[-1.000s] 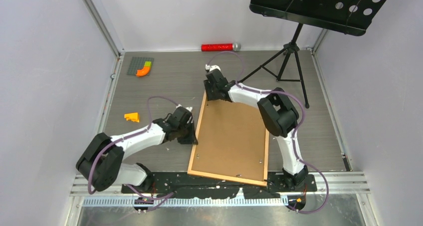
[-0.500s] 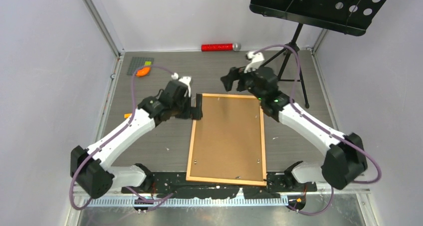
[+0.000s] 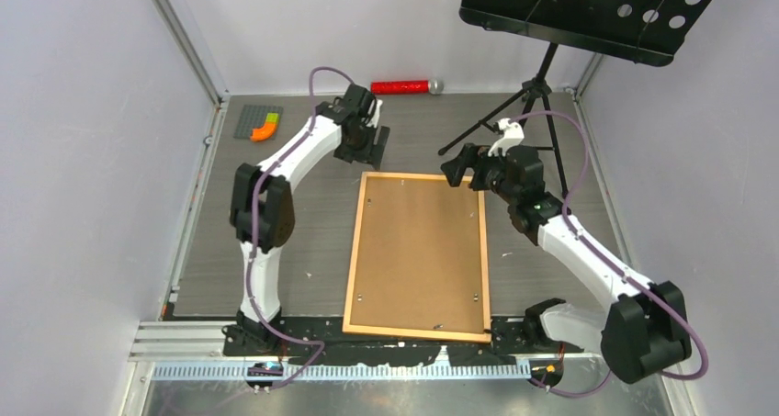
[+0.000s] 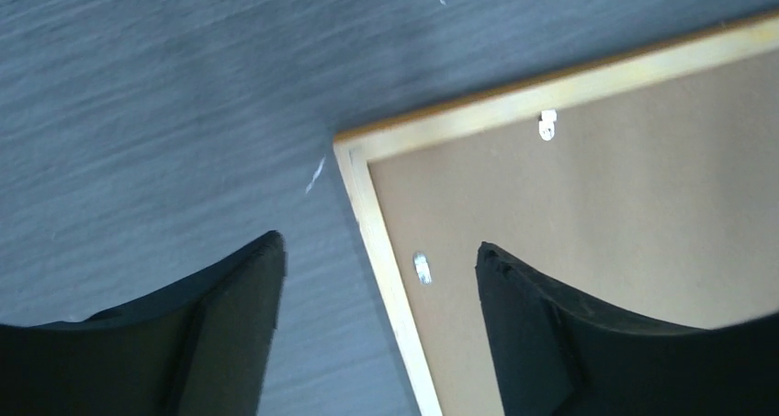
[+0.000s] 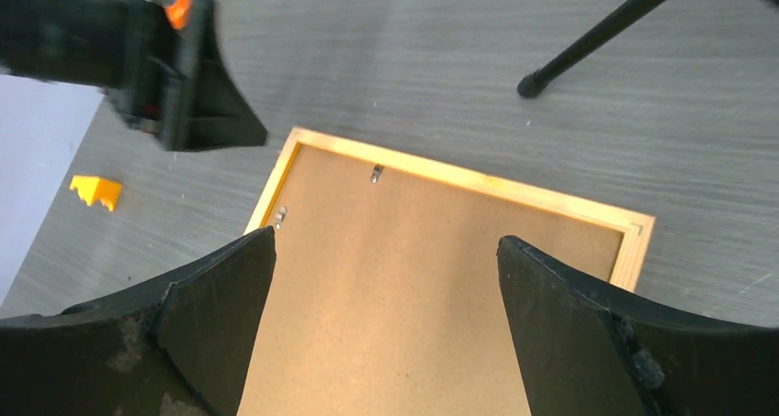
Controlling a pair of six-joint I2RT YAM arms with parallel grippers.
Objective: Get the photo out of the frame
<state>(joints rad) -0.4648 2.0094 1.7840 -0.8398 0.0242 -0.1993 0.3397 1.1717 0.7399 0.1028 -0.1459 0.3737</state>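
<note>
Top external, backing board [image 3: 421, 246] covering frame [image 3: 355, 251]

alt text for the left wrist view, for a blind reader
A corner of the frame lies face down on a grey table, brown backing board up, two small metal clips near its edges. The left tool is open, its black fingers at the bottom, one on each side of the frame's edge.
</note>
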